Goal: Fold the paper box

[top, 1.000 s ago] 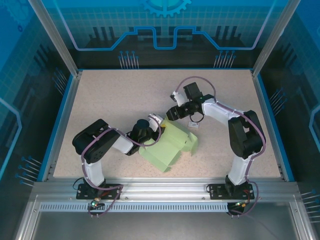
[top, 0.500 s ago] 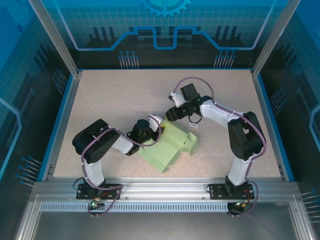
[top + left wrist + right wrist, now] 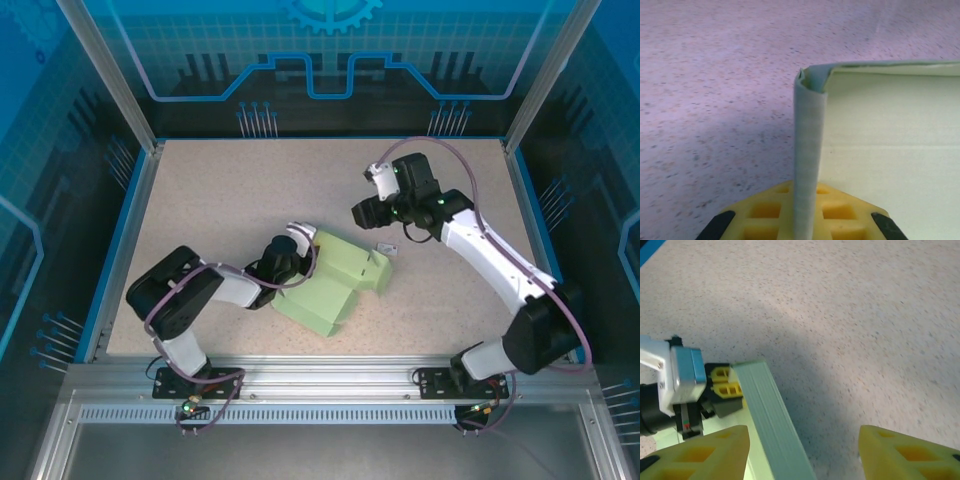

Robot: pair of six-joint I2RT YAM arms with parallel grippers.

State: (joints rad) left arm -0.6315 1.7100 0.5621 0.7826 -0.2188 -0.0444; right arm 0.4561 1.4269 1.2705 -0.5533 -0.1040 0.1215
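**Container.** The paper box (image 3: pixel 335 290) lay on the table (image 3: pixel 220 190) as a partly folded sheet of pale green card. One wall (image 3: pixel 809 150) stood upright at the box's far left corner. In the left wrist view, the inner surface was plain green card with a single crease line across it. At its top the upright wall curled over in a rounded fold and met a second wall that ran off to the right.

**Tools.** The left tool (image 3: pixel 303 243) sat at the box's far left corner, clamped on the upright wall. The card stood edge-on between its yellow fingers (image 3: pixel 765 212). The right tool (image 3: pixel 362 213) was beyond the box's far right side and apart from the card. Its jaws were spread wide and gripped nothing.

**Hidden or unclear.**
- In the top view, the left arm covered the box's left edge.
- In both wrist views, the lower frame edge cut off the fingers, so only their tips showed.
- In the right wrist view, one green wall ran from the left tool toward the camera and was cut off at the bottom edge.

**Labels.** A small white tag (image 3: pixel 385 249) lay on the table just beside the box's far right corner. Any print on it was too small to read. The card itself carried no legible writing.
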